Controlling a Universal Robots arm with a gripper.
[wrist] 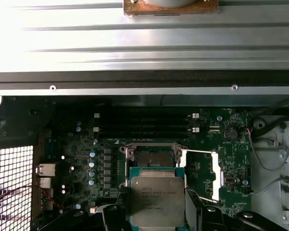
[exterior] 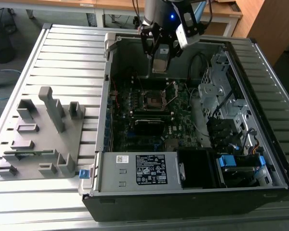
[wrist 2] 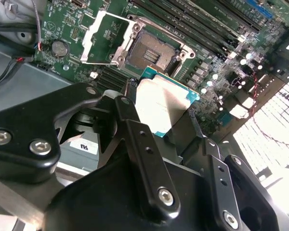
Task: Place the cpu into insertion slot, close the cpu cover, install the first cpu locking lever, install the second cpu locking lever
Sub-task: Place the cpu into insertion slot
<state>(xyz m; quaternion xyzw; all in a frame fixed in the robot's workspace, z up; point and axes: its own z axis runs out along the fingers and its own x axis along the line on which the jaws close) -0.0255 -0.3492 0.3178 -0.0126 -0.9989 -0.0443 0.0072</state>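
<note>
Ribbed metal worktop (exterior: 62,53), with an open computer case (exterior: 183,202) lying on it and a grey block fixture (exterior: 43,139) toward the exterior view's left. Your arm hangs over the far side of the case, the hand (exterior: 160,53) well above the board. In the second wrist view the hand's black fingers (wrist 2: 130,115) are pinching the cpu (wrist 2: 164,103) by two opposite edges, with the dull silver top facing the camera and a thin green border showing round it. The insertion slot (wrist 2: 151,50) sits bare beyond the chip, its dark recessed centre exposed. The cpu cover (wrist 2: 91,43) is standing open at a slant beside the slot, so nothing lies over the opening. The chip is apart from the slot, held in the air and not yet seated. By the look of it, the cpu is light, thin and stiff, so it should need little grip. The smooth metal top is likely slippery, and the underside and the socket's contacts are probably fragile. Holding it by the edges, as you do now, looks like the right way, and you should keep off both faces. A tilted chip would likely foul the rim, so keeping it level matters.
</note>
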